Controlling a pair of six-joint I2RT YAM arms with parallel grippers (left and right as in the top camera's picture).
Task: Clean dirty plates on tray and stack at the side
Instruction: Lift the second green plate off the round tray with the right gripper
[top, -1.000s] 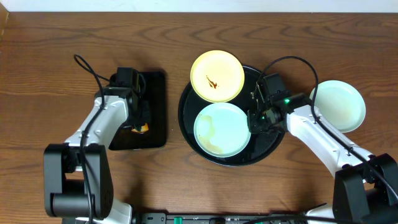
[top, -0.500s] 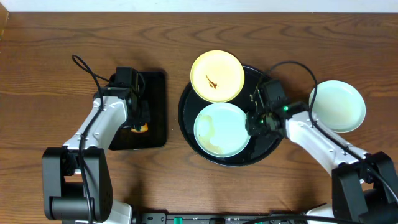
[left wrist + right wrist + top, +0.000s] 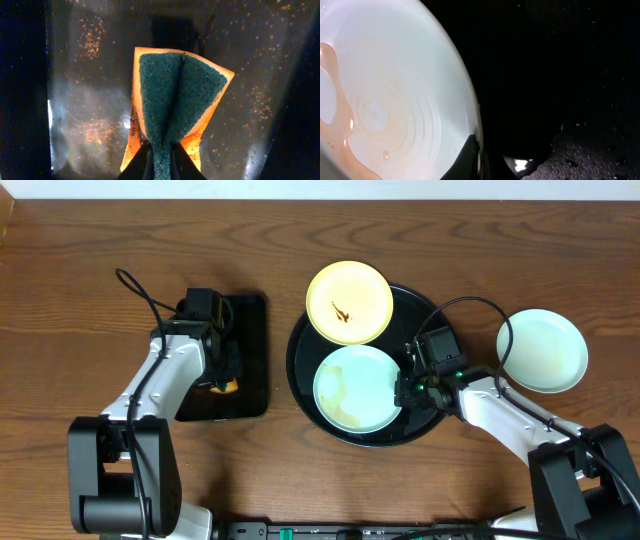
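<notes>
On the round black tray (image 3: 432,423) lies a pale mint green plate (image 3: 355,388) with a thin brownish smear. My right gripper (image 3: 402,392) is shut on its right rim. In the right wrist view one finger lies over the plate (image 3: 395,90) and the right gripper (image 3: 481,161) pinches the edge above the tray (image 3: 560,75). A pale yellow plate (image 3: 349,302) with a brown sauce mark overlaps the tray's far rim. Another mint green plate (image 3: 542,350) sits on the table to the right. My left gripper (image 3: 161,162) is shut on an orange and green sponge (image 3: 175,100).
A smaller black rectangular tray (image 3: 250,365) lies on the left of the wooden table, under the left gripper (image 3: 222,380) and the sponge (image 3: 230,386). Cables loop above both arms. The table's front edge carries the arm bases.
My right gripper slid toward the front along the mint plate's right edge and closed on its rim. The left arm and sponge have stayed put.
</notes>
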